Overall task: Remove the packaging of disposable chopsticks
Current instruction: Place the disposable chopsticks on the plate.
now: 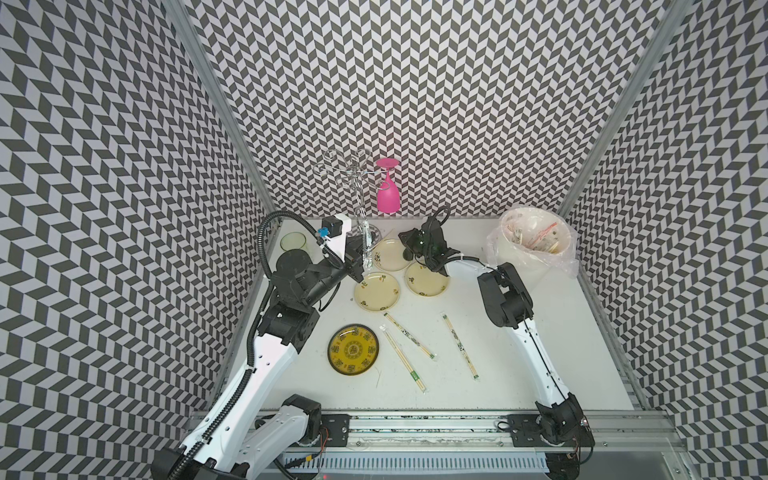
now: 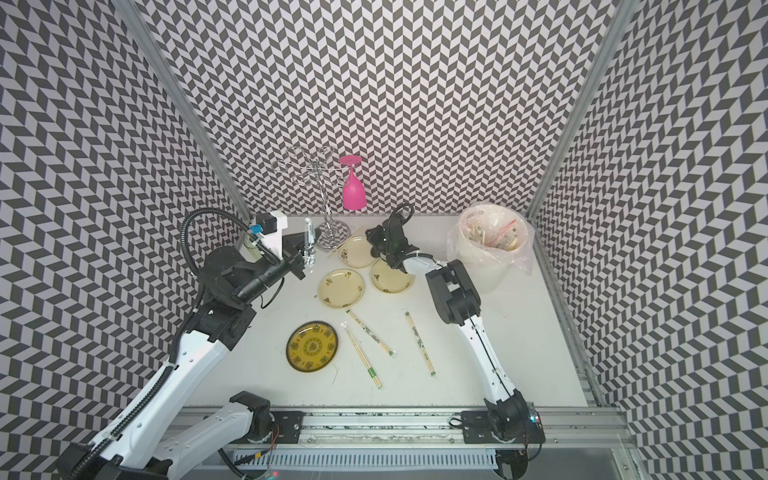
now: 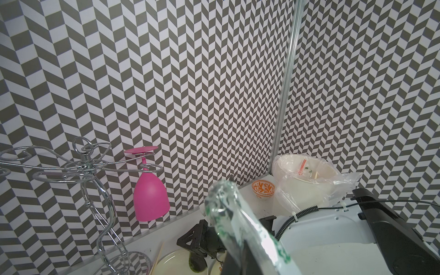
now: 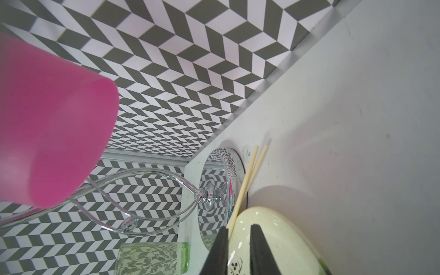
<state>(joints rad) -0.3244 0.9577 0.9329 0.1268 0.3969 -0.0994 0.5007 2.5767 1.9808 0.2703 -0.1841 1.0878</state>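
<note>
Sleeve (image 3: 238,221), green print blurred, in left gripper (image 1: 360,261)

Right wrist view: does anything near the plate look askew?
Yes. The bare chopsticks are not fully on the plate: they jut past its rim over the table, alongside the glass rack's mirrored base.

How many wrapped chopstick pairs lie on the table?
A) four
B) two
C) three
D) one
C: three sleeved pairs lie flat on the white table: a black-and-white printed pair, a green-banded pair and a second printed pair. The bare chopsticks are already out of their sleeve.
</note>
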